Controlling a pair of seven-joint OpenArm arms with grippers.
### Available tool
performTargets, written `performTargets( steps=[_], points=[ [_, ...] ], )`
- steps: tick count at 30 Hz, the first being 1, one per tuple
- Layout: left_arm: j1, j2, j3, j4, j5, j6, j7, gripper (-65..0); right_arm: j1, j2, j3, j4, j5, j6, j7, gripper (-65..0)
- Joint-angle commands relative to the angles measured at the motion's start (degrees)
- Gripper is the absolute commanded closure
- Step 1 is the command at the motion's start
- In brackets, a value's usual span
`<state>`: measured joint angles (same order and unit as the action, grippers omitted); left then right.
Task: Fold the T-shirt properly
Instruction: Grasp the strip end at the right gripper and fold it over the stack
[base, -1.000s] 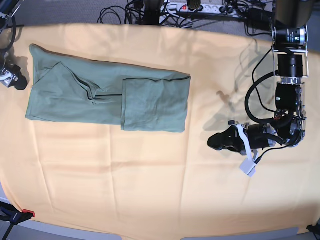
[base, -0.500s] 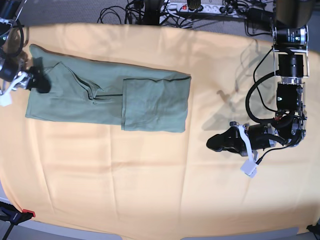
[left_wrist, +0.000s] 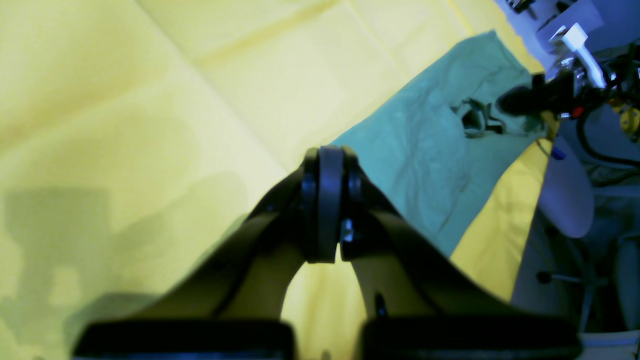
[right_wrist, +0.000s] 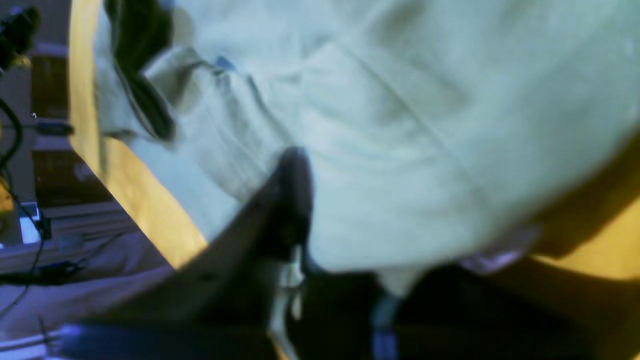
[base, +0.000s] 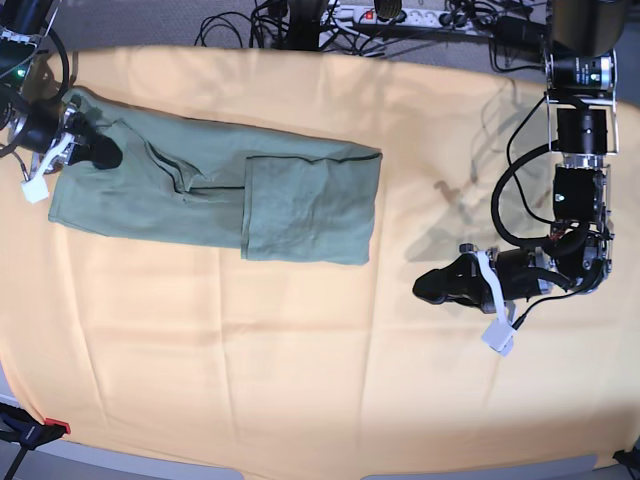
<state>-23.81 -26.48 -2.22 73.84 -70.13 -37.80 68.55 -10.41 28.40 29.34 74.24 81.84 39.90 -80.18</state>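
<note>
The sage-green T-shirt (base: 220, 190) lies folded into a long band on the yellow-orange table cloth (base: 250, 350), with its right end folded over. My right gripper (base: 100, 155) is at the shirt's left end. In the blurred right wrist view one dark finger (right_wrist: 292, 185) lies on the fabric (right_wrist: 400, 125), which hides the other finger. My left gripper (base: 428, 285) is shut and empty, raised over bare cloth well right of the shirt. The left wrist view shows its closed tips (left_wrist: 327, 160) and the shirt (left_wrist: 430, 150) beyond.
Cables and a power strip (base: 400, 15) run along the table's far edge. A red-and-black clamp (base: 40, 430) holds the cloth at the front left corner. The left arm's body (base: 575, 200) stands at the right edge.
My right gripper came in from the left table edge onto the shirt's left end, then moved up and right. The shirt's left edge shifted slightly. The left arm has stayed in place.
</note>
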Motion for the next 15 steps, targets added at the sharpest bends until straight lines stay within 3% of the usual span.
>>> performTargets(
  steps=[1, 6, 13, 15],
  points=[
    [-1.77, -0.68, -0.28, 0.94, -1.36, -0.37, -1.27, 0.0, 0.83, 1.64, 0.35, 0.66, 0.66, 0.1, 0.18, 0.0],
    [-1.77, -0.68, -0.28, 0.94, -1.33, -0.37, -1.25, 0.0, 0.92, 3.48, 0.35, 3.43, -2.73, 0.1, 0.92, 0.0],
    [-1.75, -0.68, -0.28, 0.94, -1.31, -0.37, -1.25, 0.0, 0.87, 4.02, 0.74, 14.82, -19.65, 0.09, 5.84, 0.0],
    [-1.77, -0.68, -0.28, 0.94, -1.31, -0.37, -1.27, 0.0, 0.81, 3.98, 1.29, 18.38, -25.75, -2.16, 7.98, 0.0]
  ],
)
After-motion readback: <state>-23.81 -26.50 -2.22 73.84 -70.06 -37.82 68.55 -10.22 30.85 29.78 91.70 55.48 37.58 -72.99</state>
